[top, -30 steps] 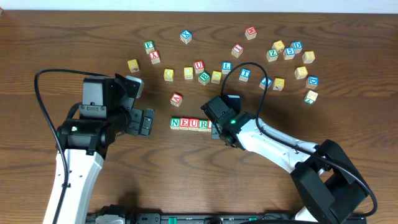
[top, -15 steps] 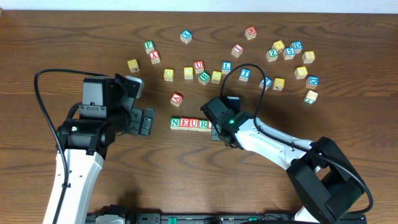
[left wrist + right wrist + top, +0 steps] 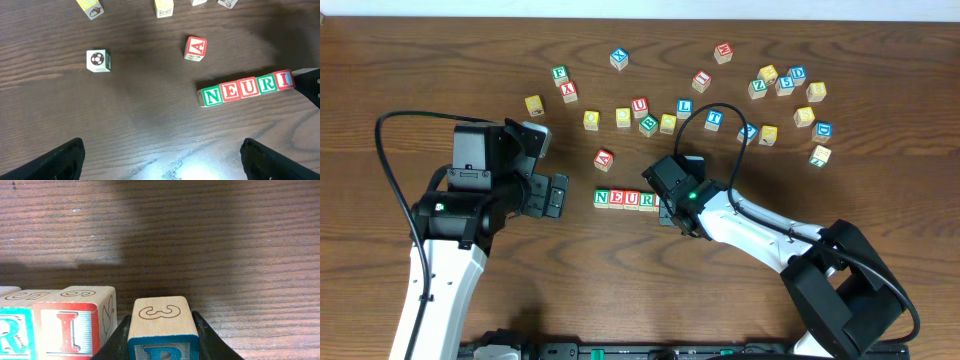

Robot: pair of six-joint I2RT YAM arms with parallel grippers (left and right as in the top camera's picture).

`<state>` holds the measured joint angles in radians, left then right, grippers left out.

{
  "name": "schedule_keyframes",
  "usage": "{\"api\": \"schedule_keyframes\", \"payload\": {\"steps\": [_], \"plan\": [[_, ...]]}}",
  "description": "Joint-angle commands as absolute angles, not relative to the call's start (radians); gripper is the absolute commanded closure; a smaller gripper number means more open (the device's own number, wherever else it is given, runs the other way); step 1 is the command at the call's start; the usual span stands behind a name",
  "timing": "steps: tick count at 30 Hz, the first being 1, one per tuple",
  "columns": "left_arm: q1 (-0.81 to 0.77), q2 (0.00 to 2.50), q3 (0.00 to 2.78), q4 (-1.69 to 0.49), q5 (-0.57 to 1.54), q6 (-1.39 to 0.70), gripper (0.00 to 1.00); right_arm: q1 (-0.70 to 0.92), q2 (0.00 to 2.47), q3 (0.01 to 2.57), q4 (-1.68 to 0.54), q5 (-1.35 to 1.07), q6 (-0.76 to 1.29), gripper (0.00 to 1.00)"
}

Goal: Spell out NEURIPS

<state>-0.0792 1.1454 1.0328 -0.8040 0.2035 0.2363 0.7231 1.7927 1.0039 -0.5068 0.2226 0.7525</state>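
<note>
The right gripper is shut tight on a cube with a blue letter, one black finger on each side. That cube sits just beside the red I cube, with a thin gap between. The left gripper is spread wide and holds nothing. The right arm stretches in low from the right. The left wrist view shows the row N, E, U, R, I. From overhead, the right gripper hides the blue-letter cube.
</note>
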Motion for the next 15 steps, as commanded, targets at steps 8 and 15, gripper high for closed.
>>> {"api": "schedule_keyframes", "payload": {"steps": [8,15], "plan": [[-0.075,1.145,1.06,-0.804,0.194,0.242,0.02,0.725,1.801,1.001,-0.504,0.229,0.77,0.99],[-0.075,1.145,1.06,-0.804,0.194,0.243,0.02,0.725,1.801,1.001,-0.504,0.229,0.77,0.98]]}}
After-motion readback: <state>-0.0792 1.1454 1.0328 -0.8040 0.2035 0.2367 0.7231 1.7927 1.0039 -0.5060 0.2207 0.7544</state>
